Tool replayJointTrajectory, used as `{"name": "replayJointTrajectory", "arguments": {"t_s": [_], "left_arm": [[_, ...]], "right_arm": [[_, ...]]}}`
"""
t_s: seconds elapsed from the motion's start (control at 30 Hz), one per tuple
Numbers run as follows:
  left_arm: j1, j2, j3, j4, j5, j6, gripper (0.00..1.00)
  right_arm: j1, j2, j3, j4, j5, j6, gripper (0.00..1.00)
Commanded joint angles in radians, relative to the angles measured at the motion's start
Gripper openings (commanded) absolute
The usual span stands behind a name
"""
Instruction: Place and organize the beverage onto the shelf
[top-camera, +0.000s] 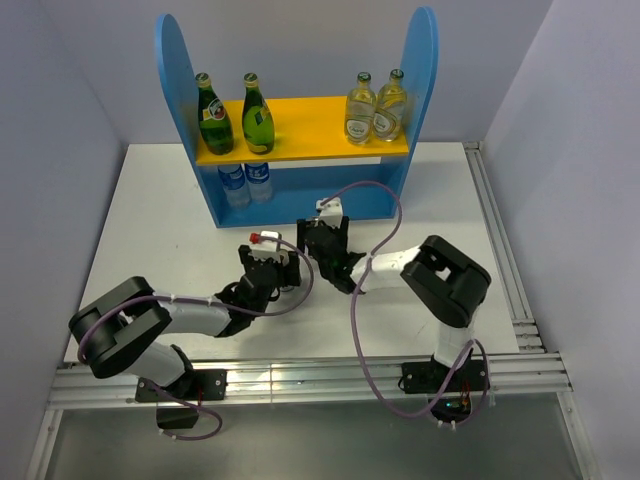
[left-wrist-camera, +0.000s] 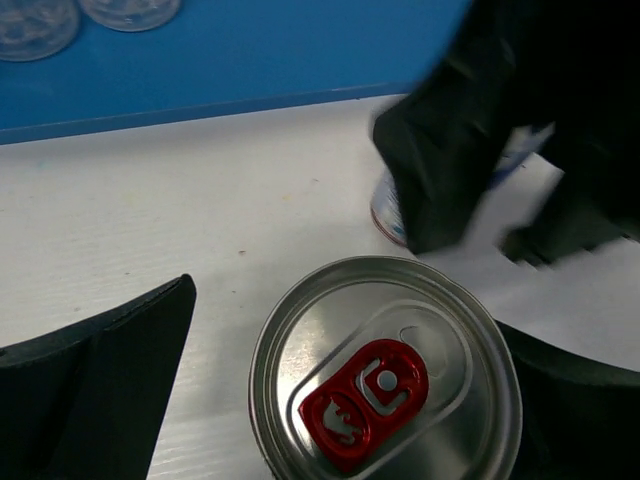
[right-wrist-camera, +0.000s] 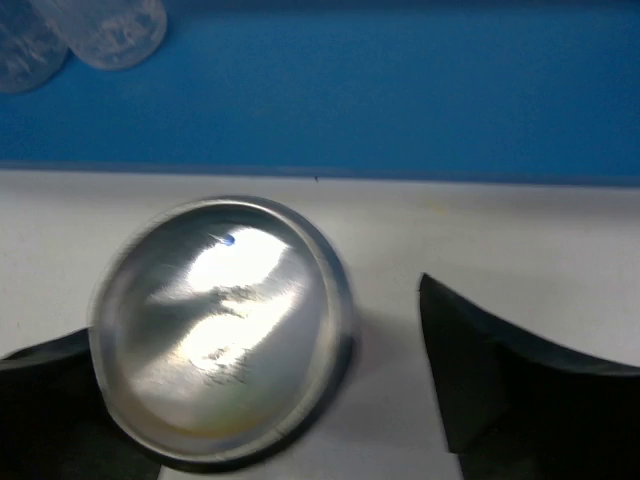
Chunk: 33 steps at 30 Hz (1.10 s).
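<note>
Both cans stand on the worktop (top-camera: 160, 220) just in front of the shelf (top-camera: 420, 60), and neither is gripped yet. The left fingers (left-wrist-camera: 100, 380) are spread around the left can (left-wrist-camera: 385, 370), which sits hard against one finger and apart from the other. The right fingers (right-wrist-camera: 520, 390) are also spread, and the right can (right-wrist-camera: 220, 325) crowds one side in a blurred view. We judge that closing from these off-centre positions could shove a slim can sideways and tip it before both fingers bear on it. The right can shows a plain face with no tab, so it may be upside down and end up shelved that way. The two arms work close together in front of the shelf, so lifting both at once risks a clash. The green bottles (top-camera: 214, 120) and yellow bottles (top-camera: 360, 115) fill the ends of the upper board, and clear bottles (top-camera: 247, 182) take the lower level's left. A careless reach could knock one over.
</note>
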Motion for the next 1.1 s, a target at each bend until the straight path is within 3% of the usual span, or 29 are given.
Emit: {"name": "replayJointTrajectory", "arguments": {"t_s": [0.0, 0.07, 0.17, 0.23, 0.27, 0.53, 0.77, 1.07], "left_arm": [[0.01, 0.021, 0.05, 0.098, 0.103, 0.02, 0.97], [0.016, 0.032, 0.053, 0.107, 0.109, 0.022, 0.97], [0.025, 0.043, 0.055, 0.118, 0.112, 0.023, 0.97], [0.028, 0.049, 0.056, 0.129, 0.112, 0.023, 0.97], [0.03, 0.049, 0.055, 0.132, 0.111, 0.025, 0.96], [0.031, 0.061, 0.064, 0.144, 0.109, 0.029, 0.94], [0.031, 0.066, 0.067, 0.136, 0.112, 0.029, 0.92], [0.033, 0.069, 0.075, 0.127, 0.108, 0.035, 0.92]], "right_arm": [[-0.022, 0.058, 0.094, 0.098, 0.007, 0.014, 0.81], [-0.039, 0.075, 0.103, 0.112, 0.014, 0.013, 0.71], [-0.051, 0.083, 0.112, 0.12, -0.004, 0.001, 0.31], [-0.059, 0.075, 0.132, 0.079, -0.019, 0.013, 0.17], [-0.06, 0.059, 0.132, 0.063, -0.013, 0.008, 0.01], [-0.097, -0.041, 0.15, 0.048, 0.108, -0.105, 0.0], [-0.224, 0.018, 0.224, 0.086, 0.116, -0.185, 0.0], [-0.384, 0.1, 0.354, -0.026, 0.053, -0.108, 0.0]]}}
